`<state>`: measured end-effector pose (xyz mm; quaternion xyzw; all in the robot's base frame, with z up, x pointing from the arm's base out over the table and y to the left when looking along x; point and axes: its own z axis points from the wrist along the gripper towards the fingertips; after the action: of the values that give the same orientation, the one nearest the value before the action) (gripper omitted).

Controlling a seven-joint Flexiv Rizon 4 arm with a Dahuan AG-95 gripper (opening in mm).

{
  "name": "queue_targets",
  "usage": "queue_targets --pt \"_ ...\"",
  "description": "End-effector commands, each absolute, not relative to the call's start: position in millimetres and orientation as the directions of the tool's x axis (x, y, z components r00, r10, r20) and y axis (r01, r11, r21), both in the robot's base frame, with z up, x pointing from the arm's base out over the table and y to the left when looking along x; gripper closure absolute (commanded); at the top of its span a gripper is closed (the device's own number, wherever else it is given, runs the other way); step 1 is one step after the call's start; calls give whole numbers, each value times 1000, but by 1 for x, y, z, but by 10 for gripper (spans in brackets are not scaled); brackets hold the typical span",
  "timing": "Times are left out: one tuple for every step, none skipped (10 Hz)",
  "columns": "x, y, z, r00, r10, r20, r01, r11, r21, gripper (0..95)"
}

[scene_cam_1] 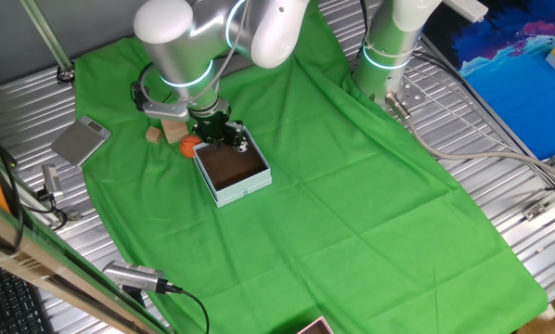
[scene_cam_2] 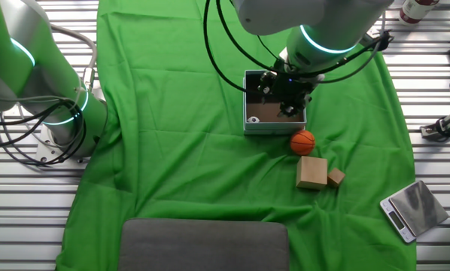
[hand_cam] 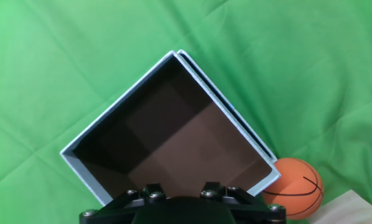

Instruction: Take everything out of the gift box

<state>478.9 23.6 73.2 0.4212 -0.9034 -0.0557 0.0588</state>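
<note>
- Box (scene_cam_2: 274,113): sits mid-cloth, pale blue walls, brown floor; a small ball (scene_cam_2: 253,118) is left in 1 corner.
- Pincer (scene_cam_2: 284,92): hangs over the box; its jaws are partly open.
- Basketball (scene_cam_2: 302,141) and 2 wood blocks (scene_cam_2: 311,172) lie outside, just beside the box.
- Judgement: nearly done, 1 item left.

Pale blue gift box (hand_cam: 86,163) brown inside, orange basketball (hand_cam: 296,188), green cloth (scene_cam_1: 352,204)

I see open green cloth (scene_cam_1: 352,186) from 3 to 6 o'clock of the gift box (scene_cam_1: 233,173) | basketball (scene_cam_1: 190,145) and wooden blocks (scene_cam_1: 171,132) crowd its 10 o'clock side | gripper (scene_cam_1: 224,133) hangs over its 12 o'clock rim
</note>
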Motion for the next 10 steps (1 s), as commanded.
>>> queue_targets --pt "479 23 73 -641 -765 59 -753 642 148 570" --pt "480 22 72 -642 -764 58 -751 643 149 570" --pt "481 22 70 -642 -765 58 -752 642 147 570" --pt "481 22 69 -642 -765 58 -752 643 147 570" --pt "481 22 66 -644 -763 61 -750 645 147 570" --pt "480 21 63 -644 -763 61 -750 645 146 570" --pt "478 21 60 -644 -763 60 -750 645 146 570" --pt "476 21 58 -644 -763 59 -750 645 146 570" --pt "473 21 56 -643 -763 60 -751 644 146 570" --pt "470 20 54 -643 -763 60 -751 644 145 570"
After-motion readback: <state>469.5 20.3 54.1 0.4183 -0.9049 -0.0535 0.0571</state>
